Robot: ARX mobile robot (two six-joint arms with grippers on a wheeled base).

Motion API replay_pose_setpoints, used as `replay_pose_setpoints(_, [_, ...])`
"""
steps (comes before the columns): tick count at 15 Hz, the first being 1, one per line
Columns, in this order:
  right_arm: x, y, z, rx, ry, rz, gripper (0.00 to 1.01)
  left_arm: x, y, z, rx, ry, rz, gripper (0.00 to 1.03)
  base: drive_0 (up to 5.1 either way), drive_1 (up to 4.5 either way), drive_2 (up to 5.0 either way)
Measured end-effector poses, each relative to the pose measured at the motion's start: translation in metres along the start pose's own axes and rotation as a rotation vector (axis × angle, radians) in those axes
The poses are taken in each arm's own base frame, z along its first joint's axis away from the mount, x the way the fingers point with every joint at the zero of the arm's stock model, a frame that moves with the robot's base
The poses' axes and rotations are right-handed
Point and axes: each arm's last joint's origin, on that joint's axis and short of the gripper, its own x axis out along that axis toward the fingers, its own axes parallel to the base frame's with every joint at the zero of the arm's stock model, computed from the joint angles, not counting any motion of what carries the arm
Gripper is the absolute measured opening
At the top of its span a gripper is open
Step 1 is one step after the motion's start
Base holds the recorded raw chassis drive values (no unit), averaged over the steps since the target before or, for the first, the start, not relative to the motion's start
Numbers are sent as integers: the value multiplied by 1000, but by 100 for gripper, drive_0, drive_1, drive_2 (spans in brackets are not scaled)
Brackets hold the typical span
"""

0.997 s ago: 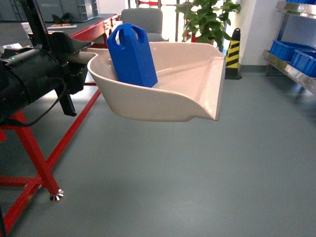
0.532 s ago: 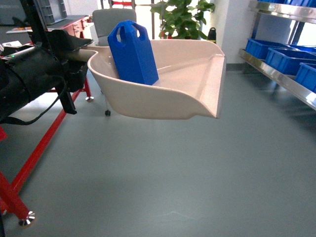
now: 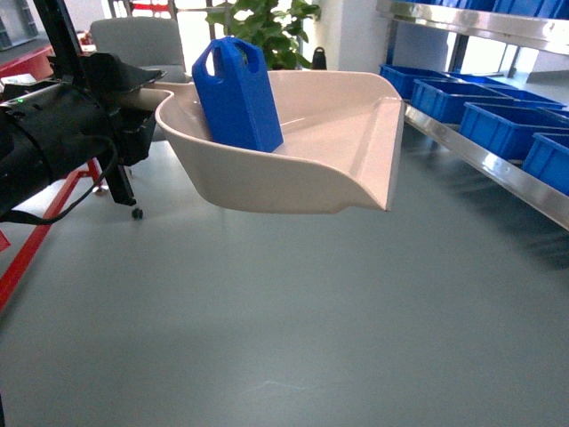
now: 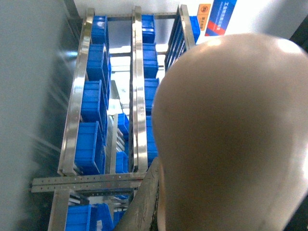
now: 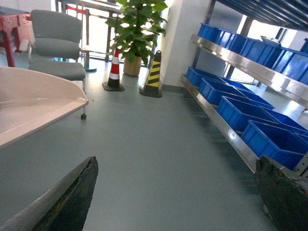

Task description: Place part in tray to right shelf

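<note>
Head view: tray [image 3: 302, 169] held up off the floor, center frame, flat front lip facing right. Handle end runs left into the left gripper [image 3: 133, 111], upper left; black arm housing hides the jaws, so can't tell how far they're closed, though the tray hangs from that end. Part [image 3: 236, 93] stands upright inside the tray at the rear, nr the handle side, leaning a bit on the back wall. Right shelf [image 3: 498, 165] along the right edge, steel rail w/ blue crates [image 3: 498, 124] on it, well apart from the tray lip. Plant [image 3: 262, 27] and grey chair [image 3: 133, 40] behind, top of frame.

Left wrist view: tray underside fills right half, beige curve. Steel rack w/ blue crates upper left to center. One dark finger seen at bottom center, against the tray.

Right wrist view: right gripper [image 5: 178, 192] spread wide, dark fingertips [image 5: 72, 197] at lower left and lower right corners, nothing between them. Tray edge at left, mid-height. Shelf w/ crates runs along right side. Striped cones [image 5: 154, 72] and plant top center.
</note>
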Motion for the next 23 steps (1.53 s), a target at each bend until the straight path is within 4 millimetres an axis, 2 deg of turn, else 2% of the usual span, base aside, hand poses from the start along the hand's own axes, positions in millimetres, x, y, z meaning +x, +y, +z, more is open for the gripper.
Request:
replay_pose_setpoints(8, [0,0,0,0,0,0,98,0,0,-1,0,3,0,15,9,438,-420])
replay_pose_setpoints(23, [0,0,0,0,0,0,98,0,0,-1,0,4,0,15,-150,-150,-150])
